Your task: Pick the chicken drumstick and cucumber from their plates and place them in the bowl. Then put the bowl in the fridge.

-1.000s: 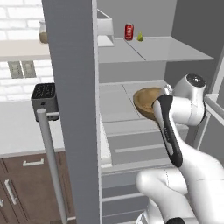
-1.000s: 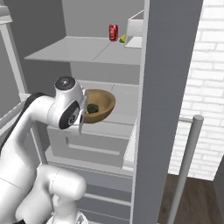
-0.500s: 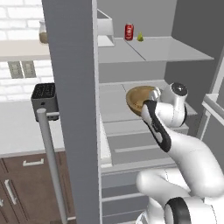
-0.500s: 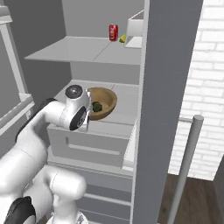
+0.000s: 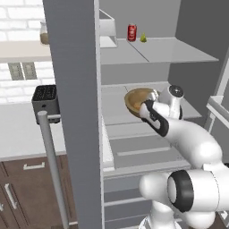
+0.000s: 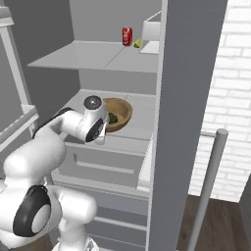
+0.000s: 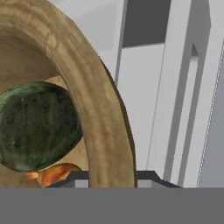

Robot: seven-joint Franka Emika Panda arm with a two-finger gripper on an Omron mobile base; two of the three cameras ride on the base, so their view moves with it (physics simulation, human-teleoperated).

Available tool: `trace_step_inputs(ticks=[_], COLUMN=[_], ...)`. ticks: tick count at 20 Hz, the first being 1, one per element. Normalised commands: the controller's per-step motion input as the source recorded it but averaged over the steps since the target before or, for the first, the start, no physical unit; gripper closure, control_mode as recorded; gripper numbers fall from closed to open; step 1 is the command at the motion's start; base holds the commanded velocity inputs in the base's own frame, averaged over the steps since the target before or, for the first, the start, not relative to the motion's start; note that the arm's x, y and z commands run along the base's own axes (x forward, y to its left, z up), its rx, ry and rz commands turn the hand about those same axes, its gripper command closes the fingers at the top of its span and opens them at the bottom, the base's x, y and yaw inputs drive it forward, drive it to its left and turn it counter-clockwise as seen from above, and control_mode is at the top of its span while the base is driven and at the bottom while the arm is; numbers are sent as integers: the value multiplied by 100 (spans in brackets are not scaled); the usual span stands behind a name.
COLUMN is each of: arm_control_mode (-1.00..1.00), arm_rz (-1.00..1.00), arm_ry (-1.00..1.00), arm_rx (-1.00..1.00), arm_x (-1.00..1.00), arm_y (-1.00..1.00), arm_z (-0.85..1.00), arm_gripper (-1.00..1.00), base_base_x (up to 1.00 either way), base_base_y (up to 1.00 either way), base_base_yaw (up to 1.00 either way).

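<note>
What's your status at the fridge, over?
Gripper shut on bowl rim. Cucumber and drumstick inside bowl. Bowl over middle fridge shelf. Nothing blocking.

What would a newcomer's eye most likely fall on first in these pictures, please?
Probably the white arm reaching into the open fridge, with the wooden bowl over the middle shelf at its gripper. In the hand view the bowl's rim stands between the fingertips, with the dark green cucumber and a bit of the orange-brown chicken drumstick inside it. A red can stands on the top shelf.
</note>
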Motion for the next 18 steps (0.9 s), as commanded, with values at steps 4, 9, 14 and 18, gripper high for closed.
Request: trace_step_inputs(ticks=[4, 9, 14, 18], arm_control_mode=[-100, -100, -100, -100], arm_rz=[0, 0, 0, 0], arm_ry=[0, -2, -3, 0], arm_rx=[0, 0, 0, 0], arm_x=[36, 26, 33, 47], arm_y=[0, 0, 0, 0], arm_z=[-33, -35, -20, -13], arm_gripper=[100, 100, 100, 100], base_base_x=[0, 0, 0, 0], base_base_y=[0, 0, 0, 0], base_base_yaw=[0, 0, 0, 0])
